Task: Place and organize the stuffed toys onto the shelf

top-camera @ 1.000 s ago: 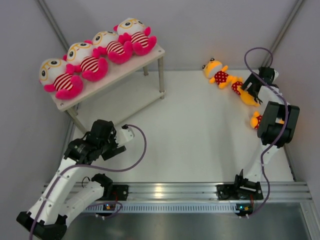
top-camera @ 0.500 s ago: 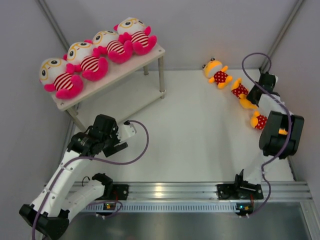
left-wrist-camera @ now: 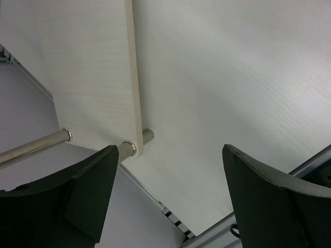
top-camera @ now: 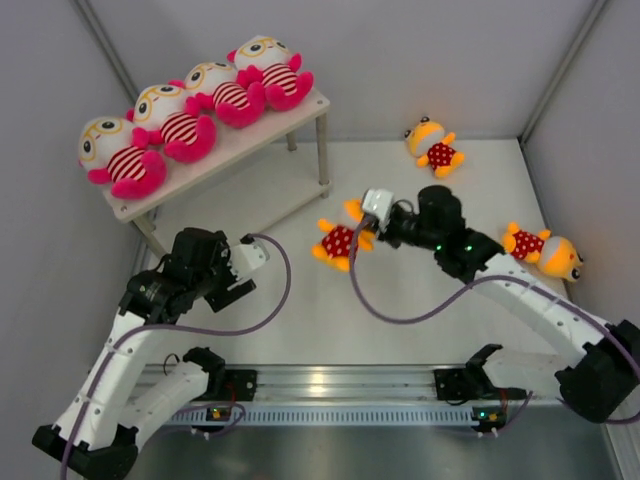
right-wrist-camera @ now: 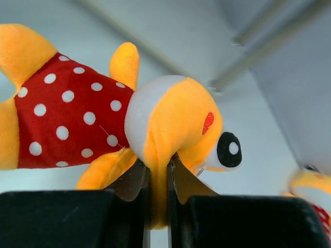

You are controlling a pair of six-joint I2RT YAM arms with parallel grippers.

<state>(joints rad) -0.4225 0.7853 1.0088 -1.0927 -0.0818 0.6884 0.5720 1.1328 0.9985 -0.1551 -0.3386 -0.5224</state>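
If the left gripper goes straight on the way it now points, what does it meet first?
Probably the corner of the shelf board, by its metal leg. Depth is unclear, so the left gripper might meet the table beside it instead.

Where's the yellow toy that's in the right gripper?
In the top view the yellow toy is mid-table, just right of the shelf, pinched by its head in the right gripper. The other two yellow toys lie farther right.

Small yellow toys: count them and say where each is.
3. The held toy, head pinched in the right gripper, is mid-table; the back toy lies by the rear wall; the right toy lies near the right wall. The shelf may hide others.
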